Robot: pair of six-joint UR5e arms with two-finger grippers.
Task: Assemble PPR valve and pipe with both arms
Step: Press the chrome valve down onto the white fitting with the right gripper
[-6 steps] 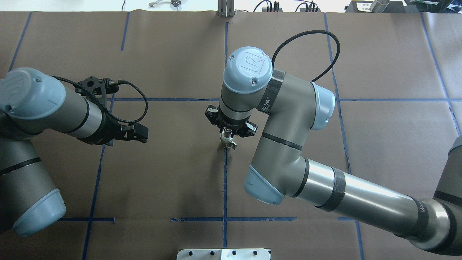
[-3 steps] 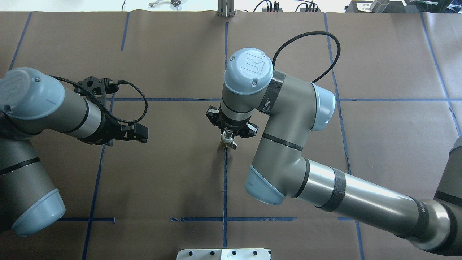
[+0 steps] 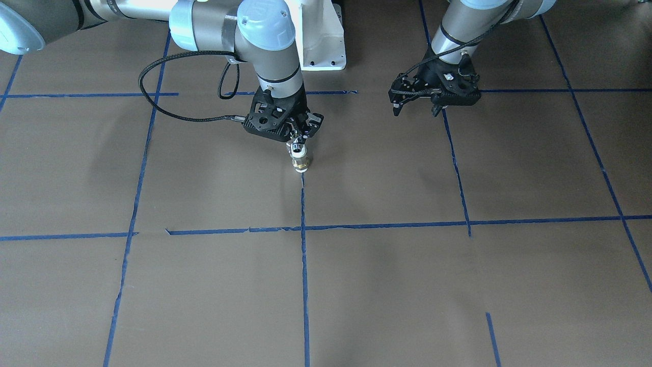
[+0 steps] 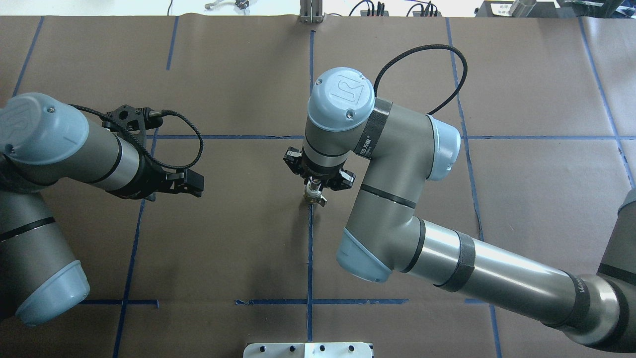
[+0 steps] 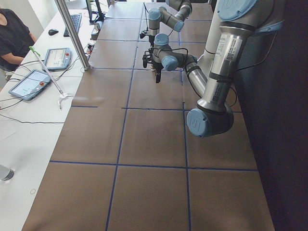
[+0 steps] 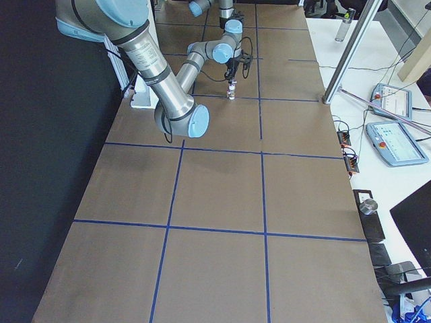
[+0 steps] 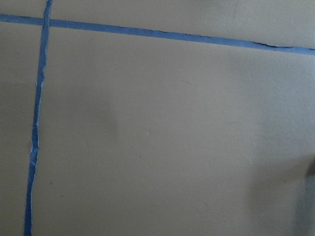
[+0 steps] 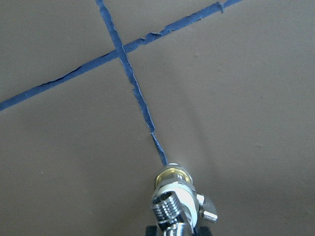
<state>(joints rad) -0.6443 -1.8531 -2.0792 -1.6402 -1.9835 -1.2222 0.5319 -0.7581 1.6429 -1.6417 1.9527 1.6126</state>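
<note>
The PPR valve (image 3: 301, 164) stands upright on the brown table, on a blue tape line, with the chrome pipe (image 3: 297, 149) on top of it. In the right wrist view the valve's brass band (image 8: 173, 174) is below the threaded pipe (image 8: 167, 209), and the small handle (image 8: 209, 214) sticks out sideways. My right gripper (image 3: 299, 136) points straight down and is shut on the pipe's top; it also shows in the overhead view (image 4: 313, 183). My left gripper (image 4: 198, 183) is open and empty, hovering far to the left of the parts (image 4: 313, 196).
Blue tape lines (image 4: 310, 248) grid the brown table cover. The white pedestal base (image 3: 318, 35) stands behind the right gripper. A metal post (image 5: 72, 33) and operator tablets (image 5: 29, 84) are on the far white bench. The left wrist view shows only bare cover and tape (image 7: 37, 123).
The right wrist shifted very slightly; the valve and pipe stay on the same spot. The left arm has barely moved.
</note>
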